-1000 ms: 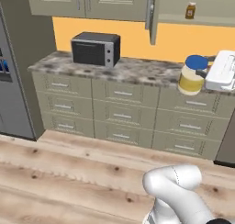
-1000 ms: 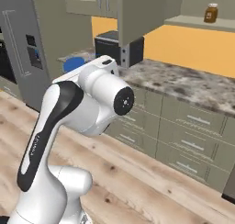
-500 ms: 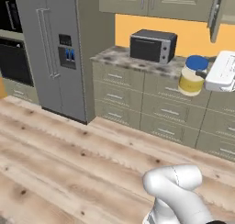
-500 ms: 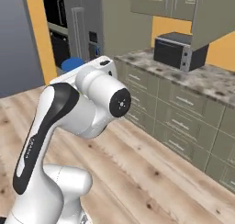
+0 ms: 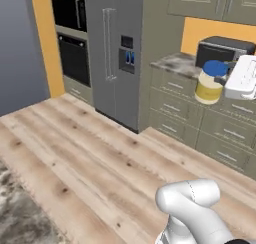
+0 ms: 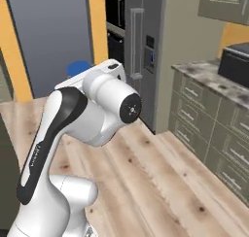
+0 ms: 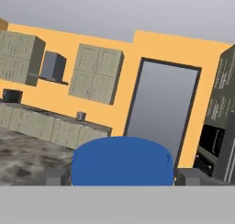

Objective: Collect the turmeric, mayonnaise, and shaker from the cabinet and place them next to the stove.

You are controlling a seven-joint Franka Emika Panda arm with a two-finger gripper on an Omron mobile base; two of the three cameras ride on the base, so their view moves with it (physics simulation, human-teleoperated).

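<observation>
Mayonnaise (image 5: 208,82) in transit: the pale yellow jar with its blue lid is carried upright, long axis vertical, at the end of the white arm, in front of the drawer fronts and the counter (image 5: 176,64) that bears the dark microwave (image 5: 223,50). In the hand view the blue lid (image 7: 122,160) sits squarely between the gripper (image 7: 122,175) tips, whose jaws stand wide on either side of it, closed on the jar (the contact itself is hidden under the lid's rim).

Relation that governs the next move: the jar lies directly in the gripper, so the open question is the destination. The stove can be made out in the hand view, on the far counter under the range hood at left; the hand looks across a mottled counter (image 7: 27,159) toward an orange wall with grey-beige wall cupboards (image 7: 95,72), while both base views face the tall refrigerator (image 5: 116,53) and wall oven (image 5: 75,43). Judged from this, the base must travel before a set-down beside the stove is possible.

Writing: the jar's lighter label band shows no legible text, and no brand can be read on it.
</observation>
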